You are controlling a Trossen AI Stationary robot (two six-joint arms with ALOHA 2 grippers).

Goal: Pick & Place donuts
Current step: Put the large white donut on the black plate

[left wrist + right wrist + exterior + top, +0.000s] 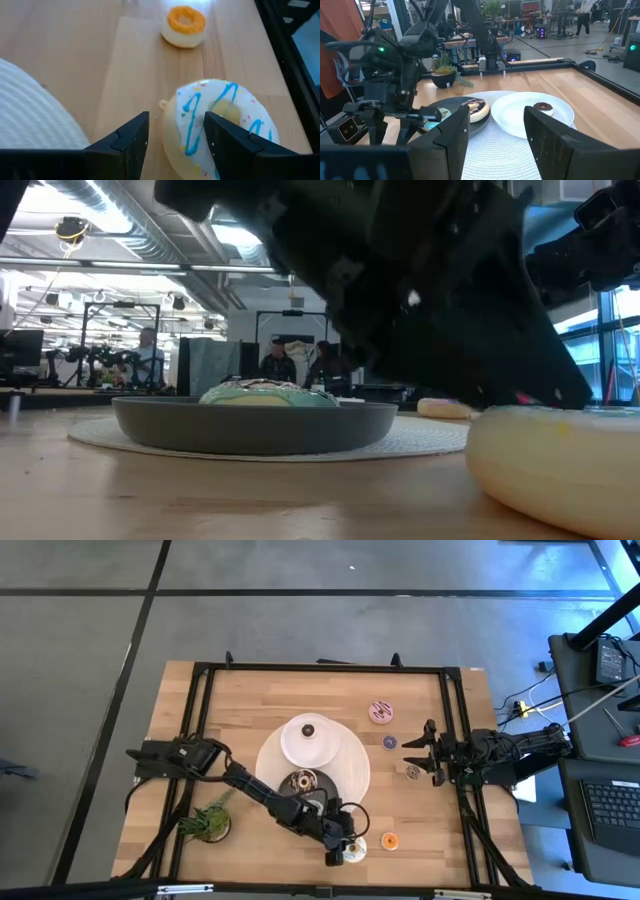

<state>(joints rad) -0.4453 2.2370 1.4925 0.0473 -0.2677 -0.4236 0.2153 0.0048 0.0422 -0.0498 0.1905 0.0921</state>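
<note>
My left gripper (pixel 338 850) (pixel 175 142) is open near the table's near edge, pointing down over a cream donut with white icing and blue drizzle (pixel 220 120) (pixel 353 852) (pixel 560 465). One side of the ring lies between its fingers. The donut lies flat on the wood. A tiny orange donut (pixel 186 25) (pixel 390 841) lies just beyond it. A dark grey plate (pixel 322 792) (pixel 250 425) holds a chocolate-iced donut (pixel 475 107) and a green-iced one (pixel 270 392). The white plate (pixel 300 750) carries a tiny brown donut (pixel 542 106). My right gripper (pixel 425 755) (pixel 495 135) waits open at the table's right side. My left gripper comes at the cream donut from above, with one finger (pixel 227 142) over the ring near its hole and the other finger (pixel 127 142) outside its rim (pixel 172 125). I cannot tell whether either finger touches it. The donut rests flat on the table.
A pink donut (pixel 381 712), a tiny purple one (pixel 389 742) and a tiny brown one (pixel 412 772) lie on the wood toward the right. A white round mat (pixel 350 775) lies under both plates. A small potted plant (pixel 210 823) stands near the left. People stand in the room beyond.
</note>
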